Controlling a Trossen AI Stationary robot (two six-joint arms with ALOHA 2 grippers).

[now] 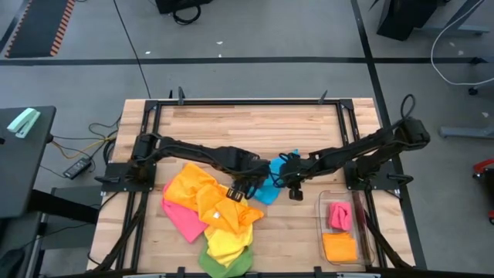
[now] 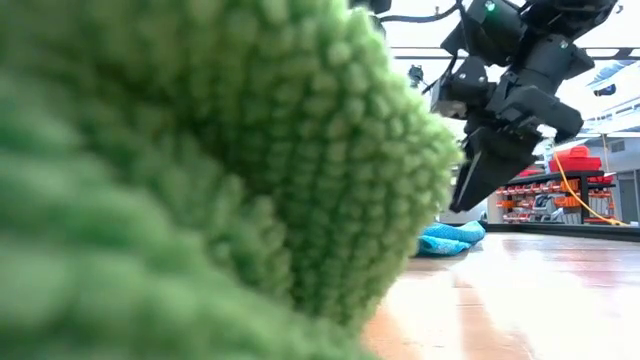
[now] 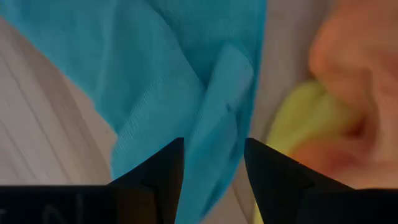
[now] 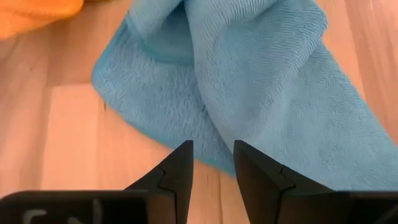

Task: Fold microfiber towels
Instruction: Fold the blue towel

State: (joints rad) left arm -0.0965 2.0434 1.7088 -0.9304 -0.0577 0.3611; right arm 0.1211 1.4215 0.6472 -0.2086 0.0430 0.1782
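Observation:
A crumpled blue towel (image 1: 270, 185) lies on the wooden table between my two grippers; it also shows in the low view (image 2: 450, 238). My left gripper (image 1: 241, 191) is open and points down at the towel's left side, its fingers either side of a raised fold (image 3: 214, 118). My right gripper (image 1: 295, 191) is open by a narrow gap (image 4: 213, 162). It hangs above the table (image 2: 470, 195) at the towel's right side, clear of it. A pile of orange (image 1: 193, 189), yellow (image 1: 228, 232), pink (image 1: 181, 216) and green (image 1: 224, 262) towels lies near left. My left gripper comes at the blue towel from above. Its fingers (image 3: 161, 174) stand on either side of the raised fold's edge (image 3: 217, 143), which lies beyond them in the wrist view. I cannot tell whether they touch the cloth.
A clear plastic bin (image 1: 323, 224) stands near right and holds a folded pink towel (image 1: 338, 215) and a folded orange one (image 1: 340, 247). The green towel (image 2: 200, 150) fills most of the low view. Bare wood stretches across the table's far half (image 1: 247, 123).

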